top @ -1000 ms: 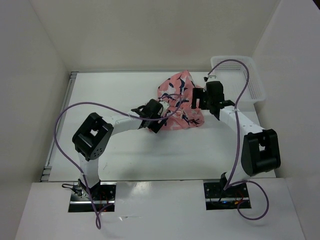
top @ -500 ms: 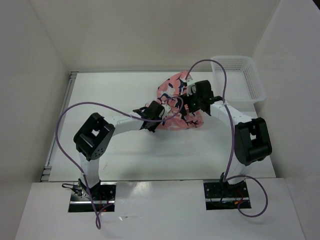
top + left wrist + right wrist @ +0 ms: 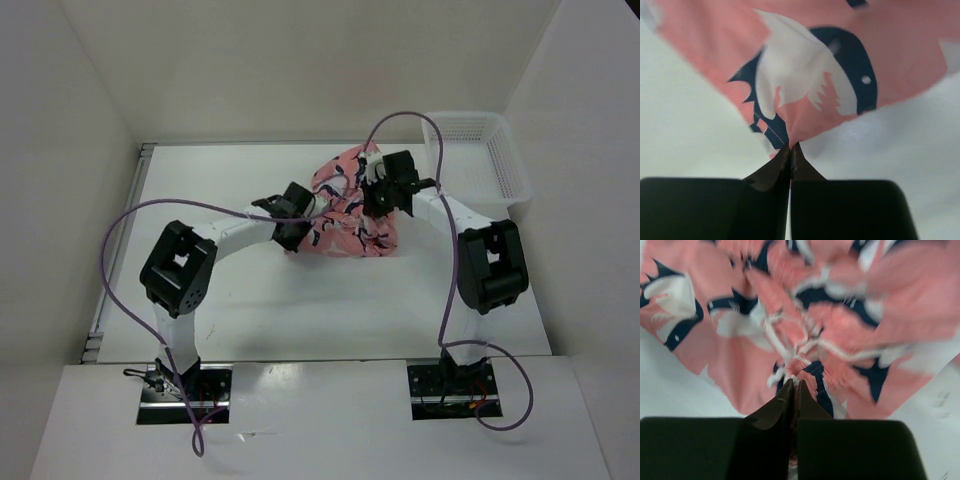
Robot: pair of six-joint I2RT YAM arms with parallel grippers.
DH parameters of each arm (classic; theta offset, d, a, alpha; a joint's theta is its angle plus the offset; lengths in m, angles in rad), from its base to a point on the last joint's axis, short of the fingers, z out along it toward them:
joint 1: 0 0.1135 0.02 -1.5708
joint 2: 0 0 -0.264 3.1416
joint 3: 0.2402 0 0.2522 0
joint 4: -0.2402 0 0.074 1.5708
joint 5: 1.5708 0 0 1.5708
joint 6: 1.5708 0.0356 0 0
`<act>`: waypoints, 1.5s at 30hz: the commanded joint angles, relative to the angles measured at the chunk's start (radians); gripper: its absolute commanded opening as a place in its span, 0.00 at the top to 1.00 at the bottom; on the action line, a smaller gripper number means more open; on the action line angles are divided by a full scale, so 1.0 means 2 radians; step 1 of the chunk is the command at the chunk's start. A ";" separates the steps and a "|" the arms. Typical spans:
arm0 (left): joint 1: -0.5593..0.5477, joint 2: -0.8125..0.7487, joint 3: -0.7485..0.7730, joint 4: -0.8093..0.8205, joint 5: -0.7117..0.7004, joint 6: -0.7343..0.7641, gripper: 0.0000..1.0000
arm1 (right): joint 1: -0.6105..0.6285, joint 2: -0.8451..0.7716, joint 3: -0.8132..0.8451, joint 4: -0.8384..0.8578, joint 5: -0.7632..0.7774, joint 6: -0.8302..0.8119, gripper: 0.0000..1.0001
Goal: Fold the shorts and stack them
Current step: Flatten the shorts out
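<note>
Noted salmon-pink, bird-print shorts (image 3: pixel 352 212) heaped in a crumpled mound on the white counter (image 3: pixel 230 290), toward its far middle, near but apart from the white mesh basket (image 3: pixel 500 150) in the far right corner. Found left tool (image 3: pixel 791 150) pressed together on a pointed fold at the mound's left edge, pinching the fabric between its tips. Found right tool (image 3: pixel 793 386) likewise clamped on a bunched gather of cloth at the mound's far right side.
</note>
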 commanded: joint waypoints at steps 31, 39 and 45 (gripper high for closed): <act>0.159 -0.328 -0.112 -0.279 0.069 0.000 0.52 | -0.038 -0.222 -0.129 -0.076 -0.089 -0.112 0.41; 0.152 -0.292 -0.112 -0.224 0.072 0.000 0.32 | -0.038 -0.183 -0.030 -0.017 -0.059 -0.065 0.06; 0.190 -0.147 -0.006 -0.063 0.032 0.000 0.23 | -0.032 -0.010 0.088 0.022 -0.053 -0.018 0.06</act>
